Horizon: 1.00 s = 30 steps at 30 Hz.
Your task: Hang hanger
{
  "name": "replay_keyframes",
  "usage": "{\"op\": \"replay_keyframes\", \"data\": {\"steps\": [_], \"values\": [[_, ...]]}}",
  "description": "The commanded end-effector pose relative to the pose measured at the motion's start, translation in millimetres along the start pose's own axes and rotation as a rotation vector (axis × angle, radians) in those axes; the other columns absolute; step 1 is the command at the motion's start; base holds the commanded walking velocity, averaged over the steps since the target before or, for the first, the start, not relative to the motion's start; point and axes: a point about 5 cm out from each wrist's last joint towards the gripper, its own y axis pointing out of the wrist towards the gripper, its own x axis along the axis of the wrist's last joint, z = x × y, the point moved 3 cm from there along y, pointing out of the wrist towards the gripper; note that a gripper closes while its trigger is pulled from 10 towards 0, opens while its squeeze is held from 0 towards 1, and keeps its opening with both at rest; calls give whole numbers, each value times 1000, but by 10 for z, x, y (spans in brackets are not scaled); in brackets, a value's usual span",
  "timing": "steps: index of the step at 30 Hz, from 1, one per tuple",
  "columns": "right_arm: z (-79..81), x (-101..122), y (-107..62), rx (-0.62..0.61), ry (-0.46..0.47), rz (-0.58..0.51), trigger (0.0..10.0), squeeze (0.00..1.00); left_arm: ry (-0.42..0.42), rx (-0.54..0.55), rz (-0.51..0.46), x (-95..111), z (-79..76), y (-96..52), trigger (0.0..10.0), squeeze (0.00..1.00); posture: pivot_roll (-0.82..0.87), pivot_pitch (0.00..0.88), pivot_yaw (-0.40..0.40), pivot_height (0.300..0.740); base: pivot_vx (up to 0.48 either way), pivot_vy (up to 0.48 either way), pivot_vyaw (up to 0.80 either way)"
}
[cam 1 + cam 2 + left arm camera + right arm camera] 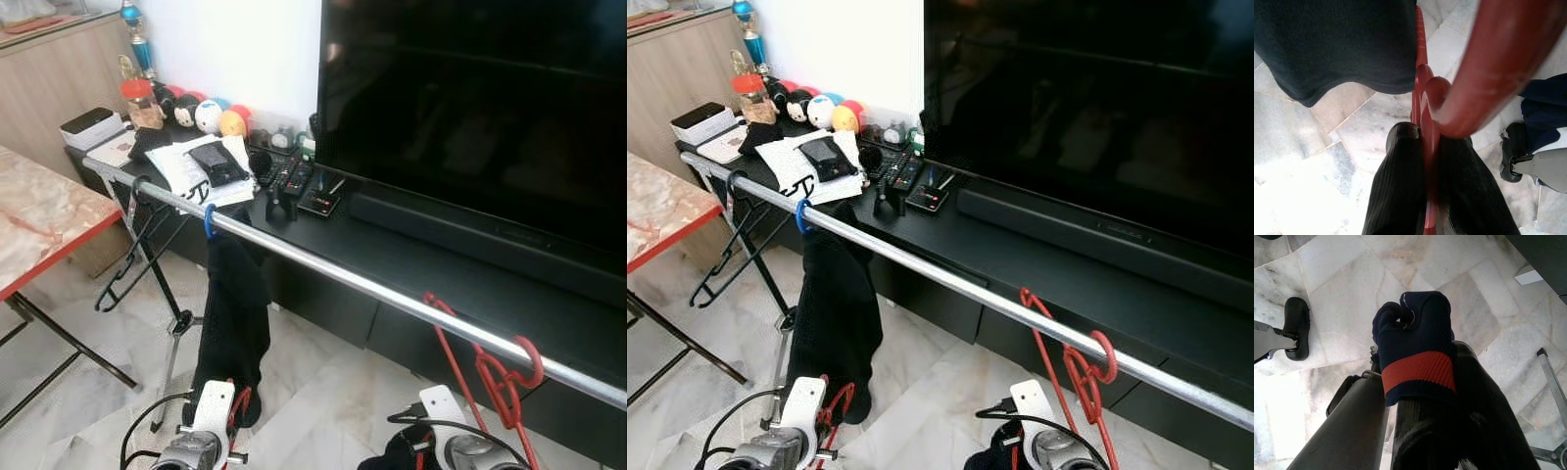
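In the left eye view, a silver rail point(372, 286) ran across before the TV stand point(411, 264). A red hanger point(500, 377) hung hooked on it at the right, a black garment point(233, 313) on a blue hook point(210, 221) further left.

In the left wrist view, the left claw point(1430, 156) was clamped on another red hanger point(1426, 98).

In the right wrist view, the right claw point(1420, 382) pinched a navy sock point(1415, 347) with a red band.
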Motion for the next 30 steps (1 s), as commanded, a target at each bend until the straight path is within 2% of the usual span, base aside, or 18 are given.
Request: {"op": "replay_keyframes", "data": {"steps": [1,30], "values": [[-2,27,-1,-1,10,-15,10000,0,-4,4,14,-66,21,-4,10000,0,-27,0,-3,740,-244,0,0],[23,-15,5,3,8,-10,10000,0,20,2,15,-101,40,-8,10000,0,-21,0,-10,740,-291,0,0]]}}
